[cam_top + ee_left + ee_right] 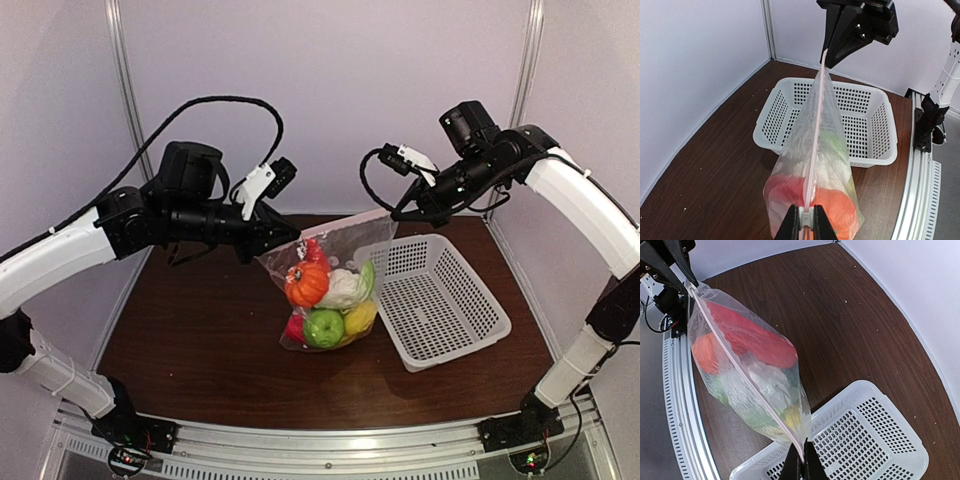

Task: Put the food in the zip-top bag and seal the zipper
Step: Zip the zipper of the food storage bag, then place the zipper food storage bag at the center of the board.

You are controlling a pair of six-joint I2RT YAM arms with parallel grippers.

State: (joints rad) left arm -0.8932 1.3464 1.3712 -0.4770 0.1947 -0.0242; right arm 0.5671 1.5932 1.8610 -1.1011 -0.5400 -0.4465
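Left gripper (806, 221) and right gripper (803, 459) each clench one end of the zipper (815, 145); weight of the food (308, 285) could drag the zip-top bag (338, 236) from either pinch.

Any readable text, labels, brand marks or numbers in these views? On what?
None readable in any view.
zip-top bag: no legible print.
basket: plain white, no marking.
left gripper and right gripper, each pinching the bag's top edge: black, no labels visible.
Small lit boards at the arm bases: any print too small to read.
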